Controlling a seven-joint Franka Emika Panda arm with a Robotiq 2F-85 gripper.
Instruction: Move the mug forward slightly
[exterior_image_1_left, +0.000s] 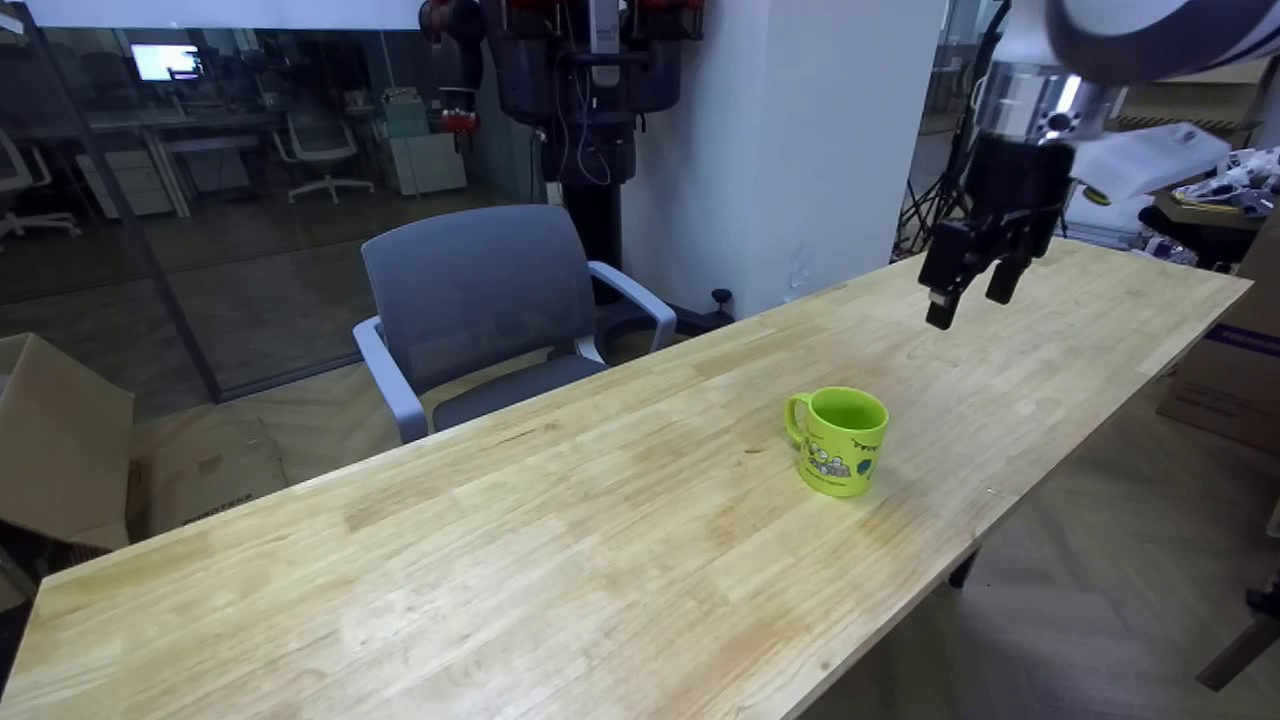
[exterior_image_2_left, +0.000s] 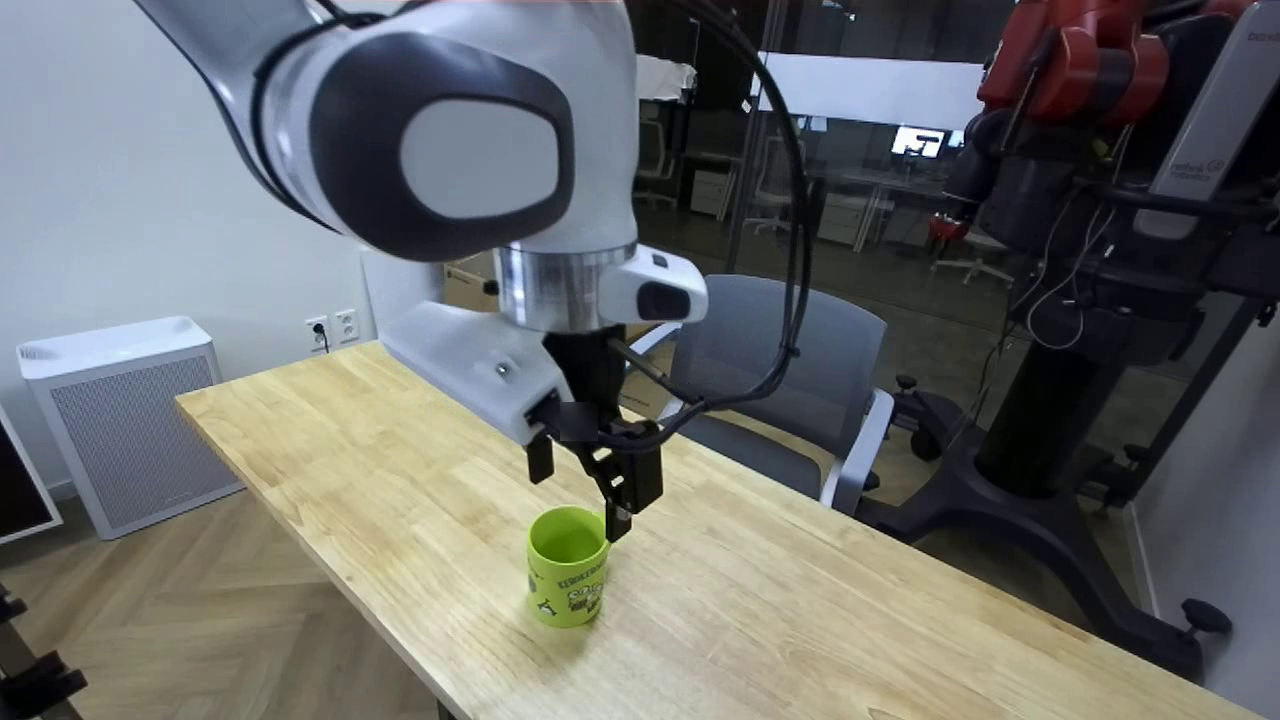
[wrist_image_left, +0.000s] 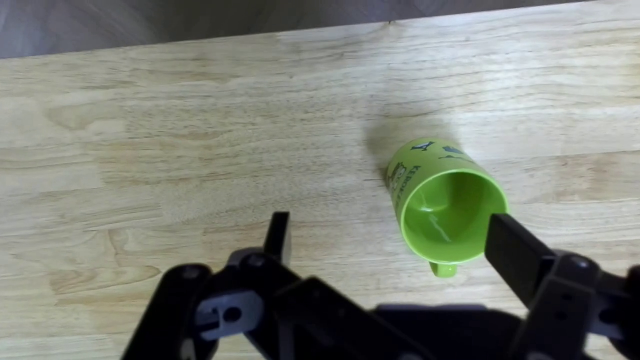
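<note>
The bright lime-green mug (exterior_image_1_left: 838, 455) stands upright on the wooden table, with dark printed pictures on its side. In an exterior view the mug (exterior_image_2_left: 567, 592) stands below my gripper (exterior_image_2_left: 580, 500), and its handle is hidden there. My gripper (exterior_image_1_left: 970, 304) is open and empty, raised above the table and apart from the mug. In the wrist view the mug (wrist_image_left: 425, 172) lies ahead between the fingers of the gripper (wrist_image_left: 389, 222), closer to the right finger. That finger overlaps the mug's rim in the picture. The handle (wrist_image_left: 443, 270) points toward the gripper's base.
The wooden table (exterior_image_1_left: 560, 560) is long, and its edge (wrist_image_left: 200, 45) runs near the mug. A grey chair (exterior_image_1_left: 490, 290) stands against one long side. A second robot (exterior_image_2_left: 1060, 250) stands behind the table. Cables (exterior_image_2_left: 790, 330) hang along my arm.
</note>
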